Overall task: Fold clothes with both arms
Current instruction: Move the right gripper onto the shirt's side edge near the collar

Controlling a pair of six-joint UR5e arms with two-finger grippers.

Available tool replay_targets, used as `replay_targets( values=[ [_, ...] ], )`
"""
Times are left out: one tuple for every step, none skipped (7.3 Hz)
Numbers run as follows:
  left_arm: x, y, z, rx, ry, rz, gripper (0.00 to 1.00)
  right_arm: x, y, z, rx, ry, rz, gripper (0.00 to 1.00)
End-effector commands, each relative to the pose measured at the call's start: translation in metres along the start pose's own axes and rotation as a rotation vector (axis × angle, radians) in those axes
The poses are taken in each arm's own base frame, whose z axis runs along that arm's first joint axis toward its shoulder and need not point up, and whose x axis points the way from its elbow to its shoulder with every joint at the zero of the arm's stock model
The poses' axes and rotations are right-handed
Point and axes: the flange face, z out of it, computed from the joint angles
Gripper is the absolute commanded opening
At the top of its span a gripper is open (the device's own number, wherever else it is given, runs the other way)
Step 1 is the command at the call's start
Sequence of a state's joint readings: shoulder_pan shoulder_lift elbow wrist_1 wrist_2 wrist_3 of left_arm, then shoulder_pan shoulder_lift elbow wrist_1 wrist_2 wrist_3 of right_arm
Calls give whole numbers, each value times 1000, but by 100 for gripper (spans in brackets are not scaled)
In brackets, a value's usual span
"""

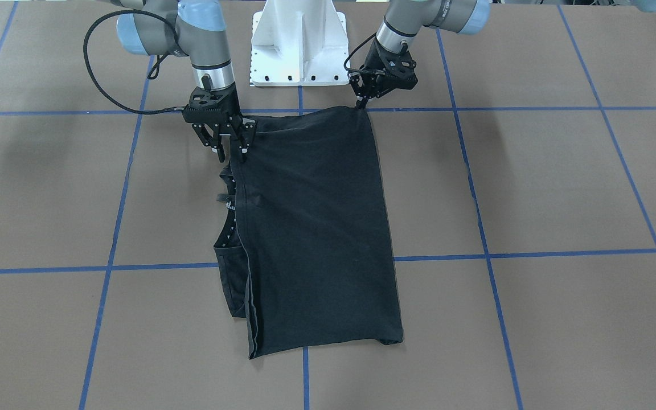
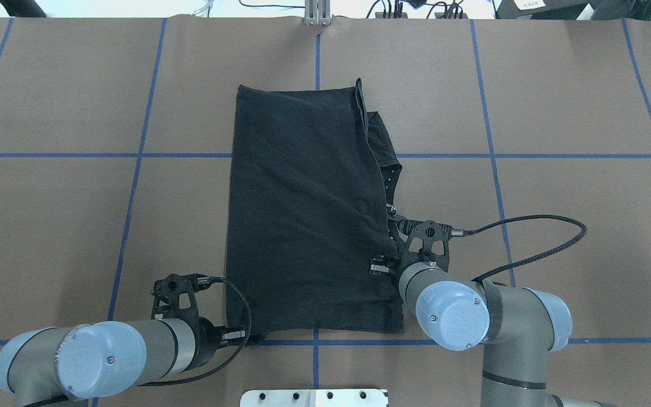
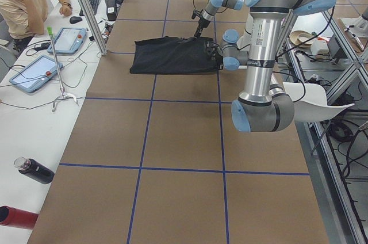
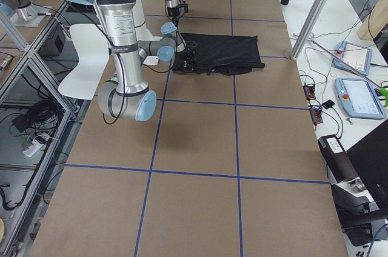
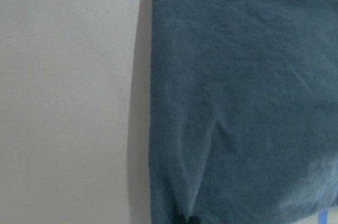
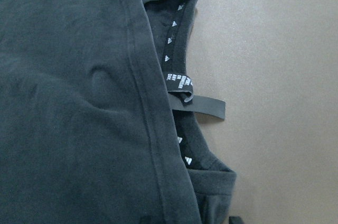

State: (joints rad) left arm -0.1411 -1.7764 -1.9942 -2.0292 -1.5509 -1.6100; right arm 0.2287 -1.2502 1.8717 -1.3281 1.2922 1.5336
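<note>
On brown, blue-taped table (image 2: 77,226): black T-shirt (image 2: 303,215), laid at centre, folded lengthwise, collar (image 2: 391,172) left showing at three o'clock from overhead. Left gripper (image 1: 361,105) clenched on seven-o'clock corner, likely anchoring it. Right gripper (image 1: 231,149) released beside collar edge, seemingly poised to regrasp.

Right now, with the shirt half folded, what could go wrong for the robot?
The left hand seems to pinch only a corner tip of the T-shirt; it could slip free. The right hand is open over stacked edges, so it might catch only the top layer. The collar pokes out there and could bunch up.
</note>
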Motion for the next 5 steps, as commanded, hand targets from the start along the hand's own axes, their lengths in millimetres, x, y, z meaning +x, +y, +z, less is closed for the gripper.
replay_targets(
  values=[
    [0,0,0,0,0,-1,0,-5,1,0,0,18,-7,45],
    [0,0,0,0,0,-1,0,-6,1,-1,-1,15,-8,32],
    [0,0,0,0,0,1,0,-7,2,-1,-2,14,-8,29],
    [0,0,-1,0,2,1,0,-6,2,0,-2,16,-9,25],
    [0,0,-1,0,2,-1,0,-6,3,0,-2,15,-10,25]
  ],
)
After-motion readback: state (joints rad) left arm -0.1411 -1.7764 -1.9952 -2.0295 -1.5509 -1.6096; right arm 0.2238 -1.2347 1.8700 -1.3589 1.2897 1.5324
